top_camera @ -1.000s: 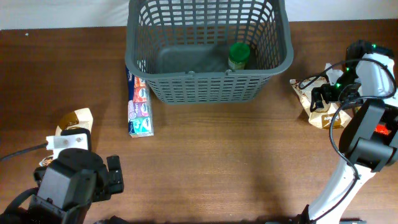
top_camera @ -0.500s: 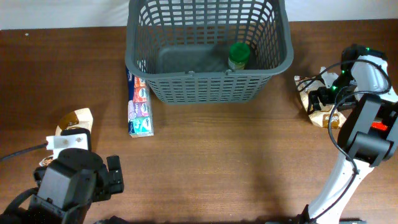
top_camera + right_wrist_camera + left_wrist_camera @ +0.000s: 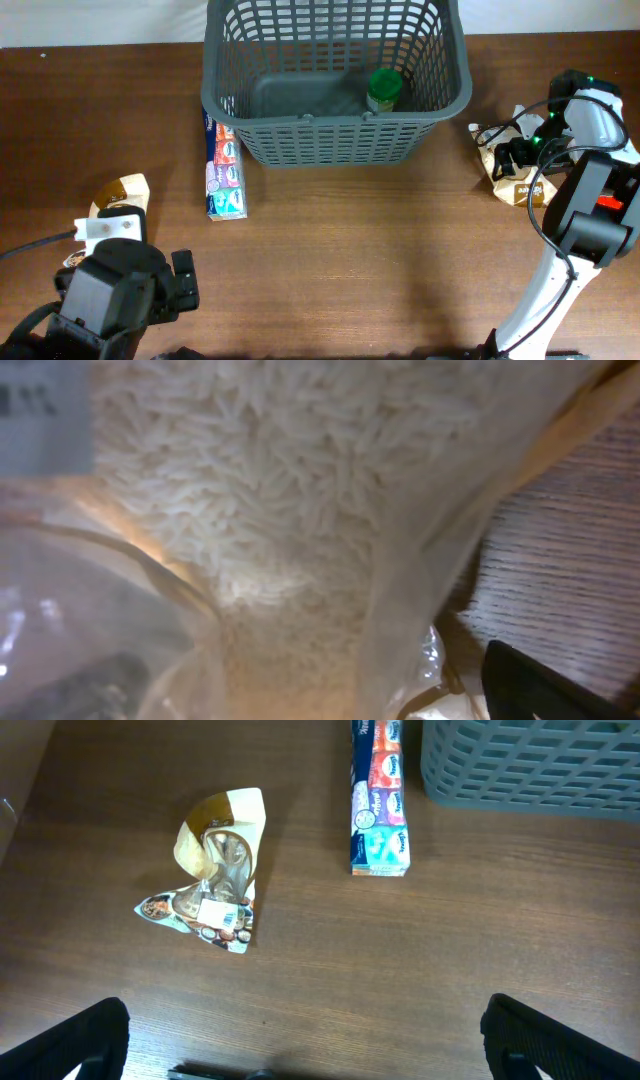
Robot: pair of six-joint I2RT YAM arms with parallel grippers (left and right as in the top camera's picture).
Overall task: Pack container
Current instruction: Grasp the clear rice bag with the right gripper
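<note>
The dark grey basket [image 3: 335,118] stands at the far middle of the table, with a green-lidded jar [image 3: 384,90] inside at its right. Its corner shows in the left wrist view [image 3: 530,770]. My right gripper [image 3: 512,158] is down on a clear bag of rice [image 3: 505,172] to the right of the basket. In the right wrist view the rice bag [image 3: 270,490] fills the frame between the wide-apart jaws of the gripper [image 3: 310,695]. My left gripper [image 3: 110,235] is open and empty [image 3: 320,1050] above bare table near the front left.
A tan and clear snack bag [image 3: 122,190] lies at the left, also in the left wrist view [image 3: 215,870]. A long pack of tissues [image 3: 224,165] lies against the basket's left front corner [image 3: 380,800]. The brown table [image 3: 380,250] stretches in front.
My right gripper has moved a little lower and settled on the rice bag, which is in about the same place. The left arm has not moved.
</note>
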